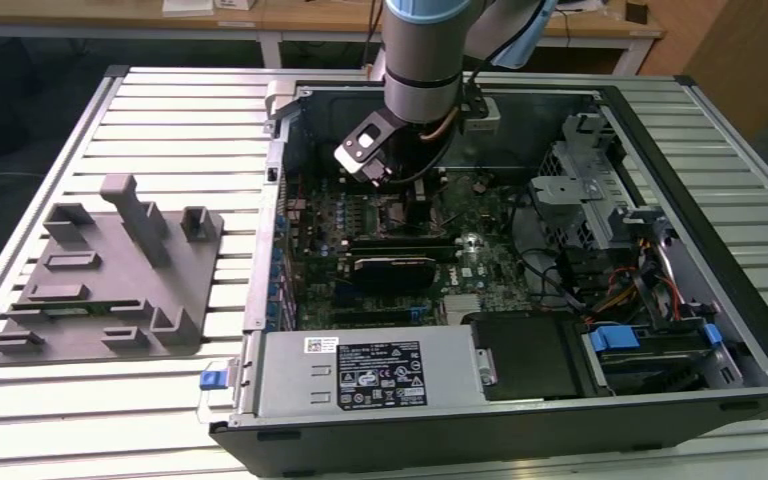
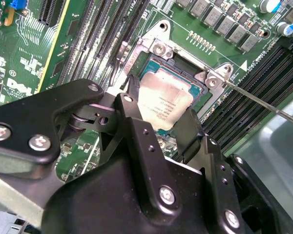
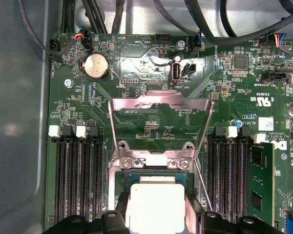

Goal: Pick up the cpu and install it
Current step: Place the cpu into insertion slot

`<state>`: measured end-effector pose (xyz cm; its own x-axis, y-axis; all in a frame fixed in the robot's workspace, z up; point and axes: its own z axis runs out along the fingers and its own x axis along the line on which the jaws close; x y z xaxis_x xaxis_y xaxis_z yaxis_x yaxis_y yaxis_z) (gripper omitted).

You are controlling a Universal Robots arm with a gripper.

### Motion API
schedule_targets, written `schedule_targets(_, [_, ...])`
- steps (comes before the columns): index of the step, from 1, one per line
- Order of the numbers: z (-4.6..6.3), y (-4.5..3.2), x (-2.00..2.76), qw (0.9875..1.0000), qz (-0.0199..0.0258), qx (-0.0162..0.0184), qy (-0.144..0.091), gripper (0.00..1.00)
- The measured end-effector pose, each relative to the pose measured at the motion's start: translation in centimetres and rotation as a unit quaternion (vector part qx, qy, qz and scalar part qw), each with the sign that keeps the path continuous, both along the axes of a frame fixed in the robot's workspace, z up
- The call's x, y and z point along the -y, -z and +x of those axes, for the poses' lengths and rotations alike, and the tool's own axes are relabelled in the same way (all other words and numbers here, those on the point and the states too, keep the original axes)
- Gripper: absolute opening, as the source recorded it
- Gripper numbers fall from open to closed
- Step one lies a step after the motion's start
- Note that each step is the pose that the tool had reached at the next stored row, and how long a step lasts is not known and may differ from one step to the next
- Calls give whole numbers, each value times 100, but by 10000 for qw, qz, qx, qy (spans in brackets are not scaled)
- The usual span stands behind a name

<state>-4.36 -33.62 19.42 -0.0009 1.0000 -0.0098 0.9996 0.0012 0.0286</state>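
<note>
The cpu [image 2: 163, 100] is a flat silvery square with a pale rim, lying level in the open socket [image 2: 158, 46] on the green motherboard. My gripper [image 2: 161, 109] stands straight over it, one black finger against each of two opposite edges, closing on the chip. In the first wrist view the cpu [image 3: 154, 204] shows bright between the fingertips [image 3: 115, 219]. The metal load plate [image 3: 161, 105] is swung up and open, and the thin lever [image 2: 254, 97] sticks out sideways. In the exterior view the arm [image 1: 418, 90] reaches down into the open computer case [image 1: 651, 130].
Memory slots [image 3: 78, 180] flank the socket, with one green memory stick [image 3: 261, 180] seated. Black cables [image 3: 112, 14] hang along the case wall. A grey power supply [image 1: 357, 375] and drive cage [image 1: 598, 190] crowd the case. A grey fixture [image 1: 111, 280] lies on the slatted table at the exterior view's left.
</note>
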Motion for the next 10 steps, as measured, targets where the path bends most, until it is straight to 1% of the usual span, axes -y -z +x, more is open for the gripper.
schedule_targets(3, [0,1,-8,10000,1,1,0,53])
schedule_targets(10, [0,2,-9,10000,-1,-1,1,53])
